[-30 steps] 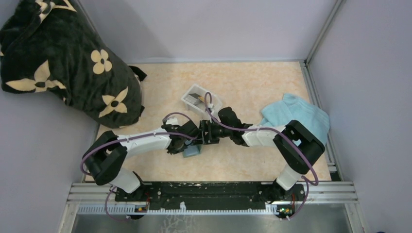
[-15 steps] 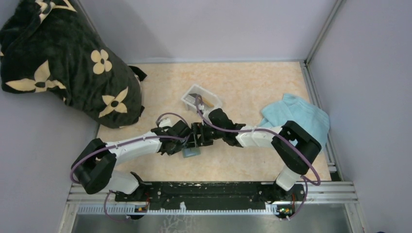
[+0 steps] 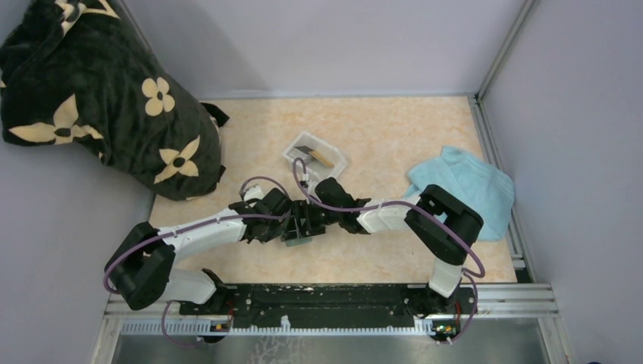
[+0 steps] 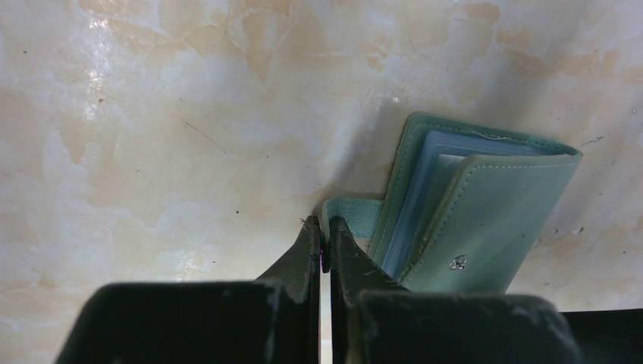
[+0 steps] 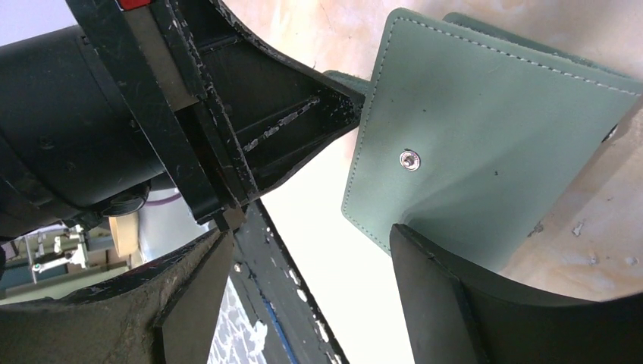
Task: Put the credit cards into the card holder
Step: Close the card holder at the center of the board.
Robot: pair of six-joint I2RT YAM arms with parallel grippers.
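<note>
Green card holder (image 4: 493, 212) is lying on the surface (image 4: 152, 114) between both arms. The left pincer (image 4: 324, 241) is squeezing tight, maybe pinching its little tab (image 4: 356, 212). The right pincer (image 5: 311, 235) is gaping wide around the cover (image 5: 485, 136); it should be closing gently and lifting slowly.

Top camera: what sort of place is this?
Likely a lab data-collection cell: plain panel walls on aluminium framing, left arm and right arm bolted to one rail, staged props: white tray, blue towel.
</note>
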